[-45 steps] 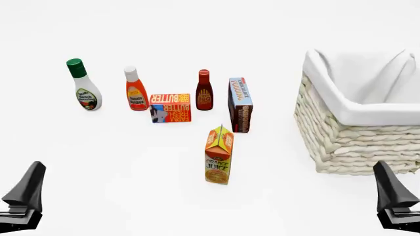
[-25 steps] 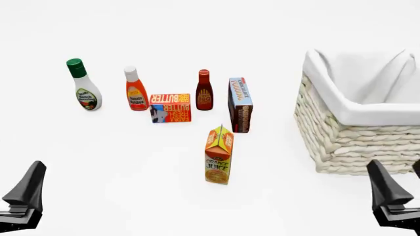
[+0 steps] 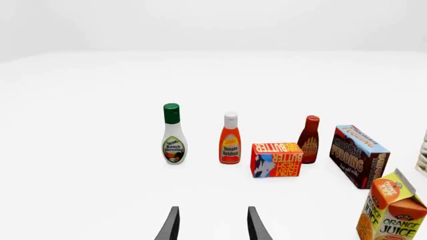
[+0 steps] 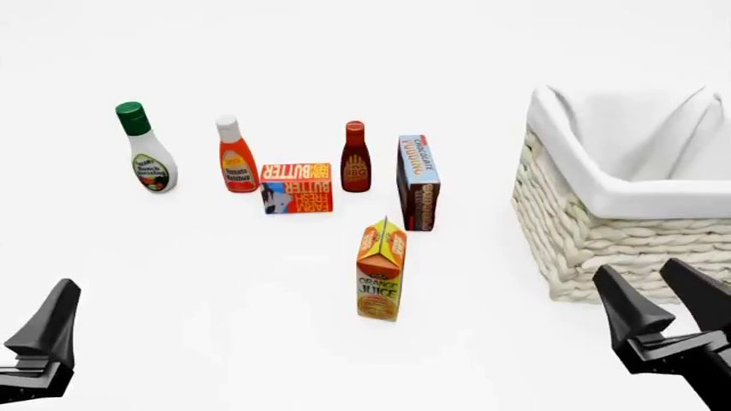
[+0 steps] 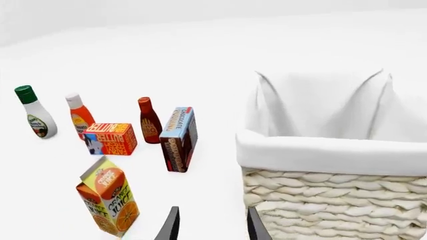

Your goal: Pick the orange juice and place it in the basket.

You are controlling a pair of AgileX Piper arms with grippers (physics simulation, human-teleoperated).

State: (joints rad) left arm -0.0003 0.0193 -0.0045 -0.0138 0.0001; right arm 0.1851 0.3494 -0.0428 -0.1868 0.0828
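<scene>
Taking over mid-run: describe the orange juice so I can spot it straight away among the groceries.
Start at the big wicker basket on the right of the front view; left of it stands a cluster of groceries. The orange juice stands upright, alone, nearest the arms, in front of the chocolate pudding box. It is the only gable-top carton, orange and yellow, lettered ORANGE JUICE.

— What do the arms look like?
— Only the ends show. The left gripper (image 4: 44,338) is matte black, with a flat finger tapering to a blunt tip above a blocky, stepped base.
— And the other?
— The right gripper (image 4: 659,295) is the same black: two wedge-shaped fingers (image 4: 622,301) on an angular body.
— From the wrist cameras?
— Two slim dark blades each, with paler grey inner faces.
</scene>
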